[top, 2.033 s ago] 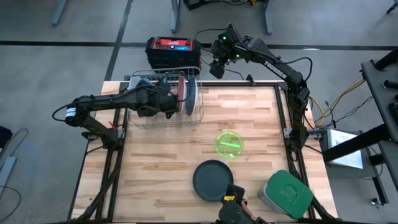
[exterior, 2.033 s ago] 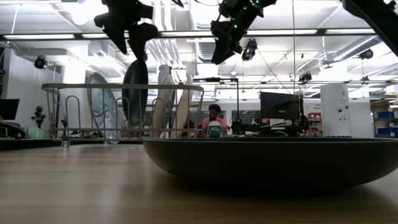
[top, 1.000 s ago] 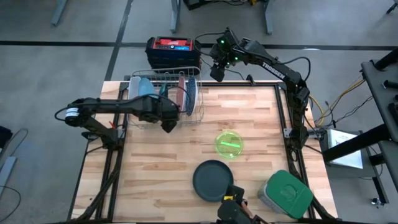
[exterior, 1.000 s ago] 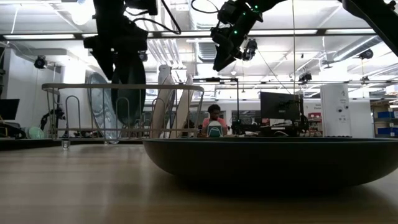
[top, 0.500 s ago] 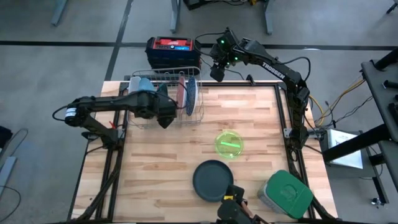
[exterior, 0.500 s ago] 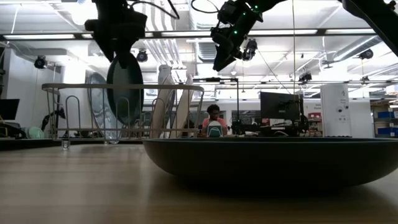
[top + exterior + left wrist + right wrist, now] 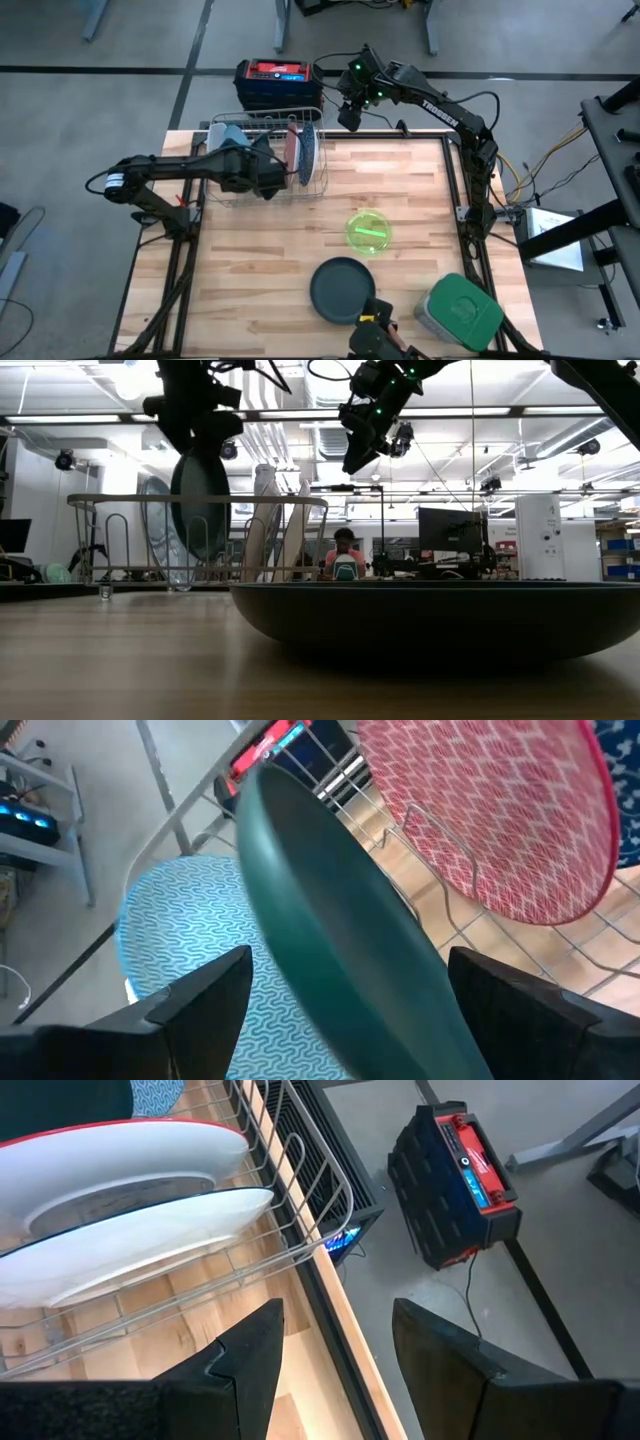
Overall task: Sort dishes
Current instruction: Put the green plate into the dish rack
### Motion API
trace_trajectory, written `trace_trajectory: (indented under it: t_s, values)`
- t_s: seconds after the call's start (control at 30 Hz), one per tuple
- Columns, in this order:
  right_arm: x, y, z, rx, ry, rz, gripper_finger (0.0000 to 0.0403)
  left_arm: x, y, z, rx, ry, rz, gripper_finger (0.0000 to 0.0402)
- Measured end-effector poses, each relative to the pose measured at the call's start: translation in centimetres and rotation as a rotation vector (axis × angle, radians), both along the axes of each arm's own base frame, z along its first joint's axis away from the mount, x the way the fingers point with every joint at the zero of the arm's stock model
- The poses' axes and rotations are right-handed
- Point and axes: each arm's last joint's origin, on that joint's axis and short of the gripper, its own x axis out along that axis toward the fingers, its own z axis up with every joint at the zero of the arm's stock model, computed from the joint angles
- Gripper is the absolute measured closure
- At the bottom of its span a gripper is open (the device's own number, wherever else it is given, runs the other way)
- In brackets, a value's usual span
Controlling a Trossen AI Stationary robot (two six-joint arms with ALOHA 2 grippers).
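My left gripper (image 7: pixel 262 175) is open around a dark green plate (image 7: pixel 340 930) over the wire rack (image 7: pixel 262 192) at the table's far left. The plate is on edge between a light blue plate (image 7: pixel 200 920) and a reddish plate (image 7: pixel 480 810) that stand in the rack. A dark blue plate stands in the rack beyond the reddish one. My right gripper (image 7: pixel 347 112) is open and empty, up over the table's far edge to the right of the rack. A lime green bowl (image 7: pixel 367 230) and a dark grey-teal plate (image 7: pixel 342 290) lie flat on the table. My left gripper has the dark green plate's upper rim (image 7: pixel 385 1020) between its two fingers, one on each face. The fingers point down from above. The plate (image 7: pixel 200 500) is upright, its lower part down inside the rack; whether it rests on the wires I cannot tell.
A grey container with a green lid (image 7: pixel 460 312) stands at the near right corner. A black and red box (image 7: pixel 278 82) sits on the floor beyond the far edge. Bare tabletop (image 7: pixel 240 260) lies near the rack's front. A person (image 7: pixel 345 555) sits far behind.
My left gripper has come down a little at the dark green plate in the rack between the light blue and reddish plates. The plate has stayed upright on edge.
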Motion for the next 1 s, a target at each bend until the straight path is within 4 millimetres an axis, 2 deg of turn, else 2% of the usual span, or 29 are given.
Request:
trace_trajectory:
  t_s: [0.17,0.27,0.63,0.8,0.9,1.0]
  values:
    - [0.0,0.0,0.0,0.003,0.0,-0.002,0.0224,0.2,-0.1,-1.2,-0.051,-0.013,-0.004,0.0077]
    - [0.0,0.0,0.0,0.003,0.0,-0.002,0.0224,0.0,-0.1,-1.0,-0.037,-0.014,0.005,0.0077]
    - [0.0,0.0,-0.1,0.004,0.0,-0.003,0.0224,-0.1,-0.1,3.5,-0.019,-0.037,-0.065,0.0077]
    - [0.0,0.0,-0.1,0.004,0.001,-0.003,0.0224,-0.1,-0.1,4.8,0.022,-0.032,-0.101,0.0078]
    - [0.0,0.0,-0.1,0.004,0.001,-0.003,0.0224,-0.2,0.0,5.1,0.047,-0.029,-0.105,0.0105]
    - [0.0,0.0,-0.1,0.004,0.001,-0.002,0.0224,0.1,-0.1,4.6,0.003,-0.038,-0.122,0.0183]
